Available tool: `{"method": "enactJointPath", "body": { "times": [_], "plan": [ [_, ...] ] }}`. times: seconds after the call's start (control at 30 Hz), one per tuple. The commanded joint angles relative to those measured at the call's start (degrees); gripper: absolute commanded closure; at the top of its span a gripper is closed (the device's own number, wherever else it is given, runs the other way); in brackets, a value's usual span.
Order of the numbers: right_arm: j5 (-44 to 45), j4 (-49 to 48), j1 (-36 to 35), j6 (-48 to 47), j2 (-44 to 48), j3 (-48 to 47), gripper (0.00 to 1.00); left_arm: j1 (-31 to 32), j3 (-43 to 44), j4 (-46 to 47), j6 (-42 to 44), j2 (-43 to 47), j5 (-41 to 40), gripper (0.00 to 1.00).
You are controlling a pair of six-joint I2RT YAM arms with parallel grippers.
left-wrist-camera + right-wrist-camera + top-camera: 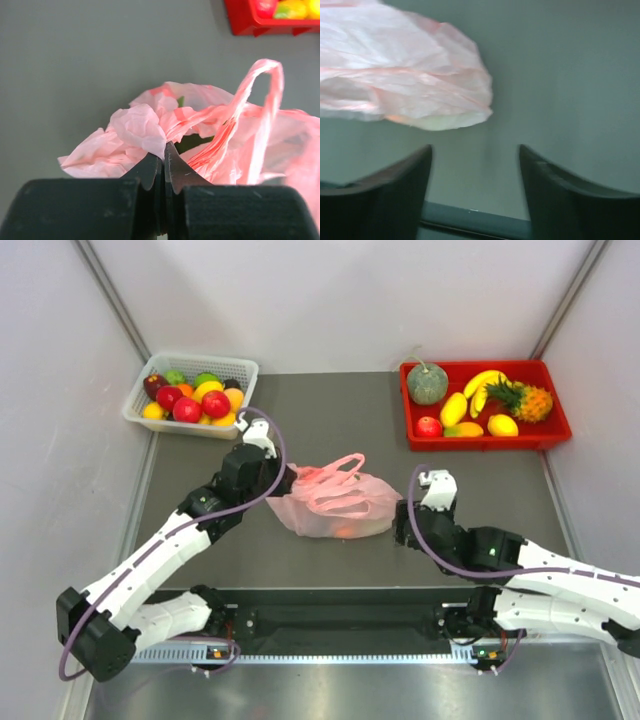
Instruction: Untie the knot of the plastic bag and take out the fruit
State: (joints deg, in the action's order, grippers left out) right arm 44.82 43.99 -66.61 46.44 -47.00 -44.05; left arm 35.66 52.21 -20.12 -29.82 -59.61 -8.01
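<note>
Left gripper (164,150) is pressed together, pinching a crumpled fold of the thin, crinkly pink plastic bag (335,502), which lies on the grey table (340,410). Right gripper (475,150) stands spread just beside the bag's rounded translucent end, touching nothing.

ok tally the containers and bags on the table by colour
white basket: 1
red tray: 1
pink bag: 1
total: 3
</note>
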Motion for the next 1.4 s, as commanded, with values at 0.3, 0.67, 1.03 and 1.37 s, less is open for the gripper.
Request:
{"method": "enactJointPath", "body": {
  "times": [0.3,0.67,1.03,1.37],
  "plan": [
    [-5.02,-11.65,-0.1,-23.93,-9.59,-15.25,0.08,-0.15,-2.37,6.58,-0.67,4.68,9.59,1.0],
    [-6.93,-14.98,3.75,-33.25,-18.47,-27.13,0.0,-0.15,-3.25,6.41,-0.23,4.68,9.59,1.0],
    [-17.56,-11.76,10.27,-30.0,-21.61,-31.44,0.0,-0.15,-4.13,7.11,-0.41,5.65,10.65,1.0],
    [-29.87,-4.79,10.62,-34.92,-30.69,-33.21,0.0,-0.15,-4.13,6.33,-0.24,6.88,9.77,1.0]
  ]
}}
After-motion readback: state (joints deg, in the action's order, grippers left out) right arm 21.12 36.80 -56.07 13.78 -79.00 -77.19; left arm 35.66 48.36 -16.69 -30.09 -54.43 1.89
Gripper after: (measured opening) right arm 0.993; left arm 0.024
